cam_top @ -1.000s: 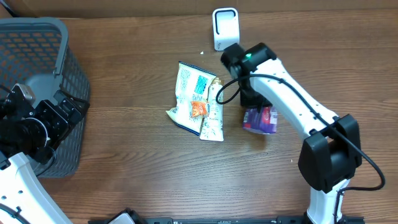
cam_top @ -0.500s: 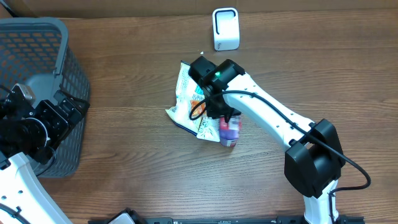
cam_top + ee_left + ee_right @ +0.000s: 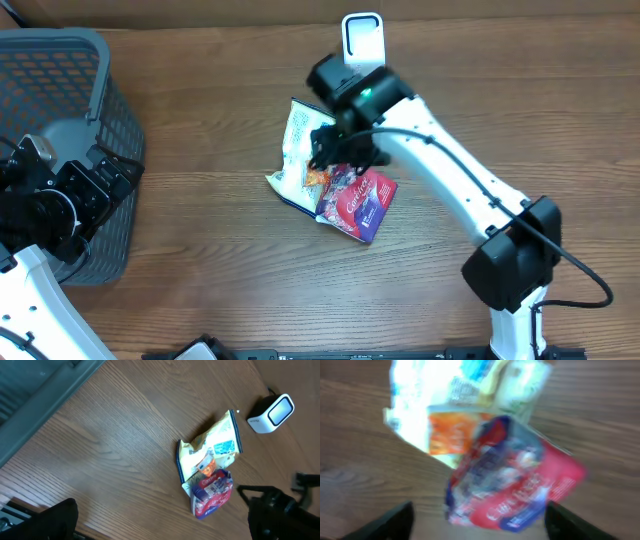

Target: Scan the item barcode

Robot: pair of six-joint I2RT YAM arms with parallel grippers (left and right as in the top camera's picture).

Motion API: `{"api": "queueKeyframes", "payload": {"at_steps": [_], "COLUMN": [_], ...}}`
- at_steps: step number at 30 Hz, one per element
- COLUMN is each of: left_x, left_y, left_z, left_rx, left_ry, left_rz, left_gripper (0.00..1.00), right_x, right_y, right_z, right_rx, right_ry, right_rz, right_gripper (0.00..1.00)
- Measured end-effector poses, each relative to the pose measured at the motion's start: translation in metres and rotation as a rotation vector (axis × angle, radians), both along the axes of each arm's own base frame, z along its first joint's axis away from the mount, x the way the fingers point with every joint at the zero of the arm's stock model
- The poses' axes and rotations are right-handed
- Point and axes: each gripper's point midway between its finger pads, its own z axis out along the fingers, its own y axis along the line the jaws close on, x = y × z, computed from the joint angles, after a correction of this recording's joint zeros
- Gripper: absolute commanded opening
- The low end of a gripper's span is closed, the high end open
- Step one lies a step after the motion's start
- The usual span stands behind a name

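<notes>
Red packet (image 3: 358, 200) is lying mid-frame, partly on the white bag (image 3: 300, 140). Right gripper (image 3: 340, 157) is hovering over it, jaws wide apart, holding nothing; left gripper (image 3: 112, 178) is idling open at far left. Scanner (image 3: 362, 40) is sitting top centre, so scanning's looking undone.

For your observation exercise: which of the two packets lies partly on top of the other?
The red packet, overlapping one end of the pale yellow-and-blue packet beneath it.

A grey plastic mesh basket (image 3: 62, 75) stands at the far left corner of the brown wood-grain table (image 3: 220, 265), its wall running past the left edge. From the left wrist, its dark mesh side (image 3: 30, 385) fills the upper left above the bare boards (image 3: 115, 450).
</notes>
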Motion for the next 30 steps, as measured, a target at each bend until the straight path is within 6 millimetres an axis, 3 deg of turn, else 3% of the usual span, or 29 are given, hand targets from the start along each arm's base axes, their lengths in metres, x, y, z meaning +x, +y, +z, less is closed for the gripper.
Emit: {"api": "queueKeyframes", "payload": {"at_steps": [5,8,13,17,24,27,30], "left_x": [0.000,0.000,0.000,0.000,0.000,0.000,0.000], "left_y": [0.000,0.000,0.000,0.000,0.000,0.000,0.000], "left_z": [0.000,0.000,0.000,0.000,0.000,0.000,0.000], "left_rx": [0.000,0.000,0.000,0.000,0.000,0.000,0.000], "left_ry": [0.000,0.000,0.000,0.000,0.000,0.000,0.000], "left_rz": [0.000,0.000,0.000,0.000,0.000,0.000,0.000], "left_gripper": [1.00,1.00,1.00,1.00,1.00,1.00,1.00], "right_x": [0.007,0.004,-0.009,-0.016,-0.003,-0.001,-0.006], "right_y": [-0.057,-0.073,-0.073,-0.080,-0.098,-0.095,-0.081], "right_z": [-0.005,-0.019,-0.059,-0.077,-0.076,-0.078,-0.087], "right_rx": [-0.051,-0.064,-0.071,-0.044,0.246,0.360,0.462], "right_ry": [0.096,0.147,0.201,0.249,0.309,0.306,0.305], "right_rz": [-0.113,-0.110,-0.042,-0.035,-0.010,0.013,0.049], "right_gripper": [0.93,0.93,0.94,0.93,0.91,0.89,0.81]}}
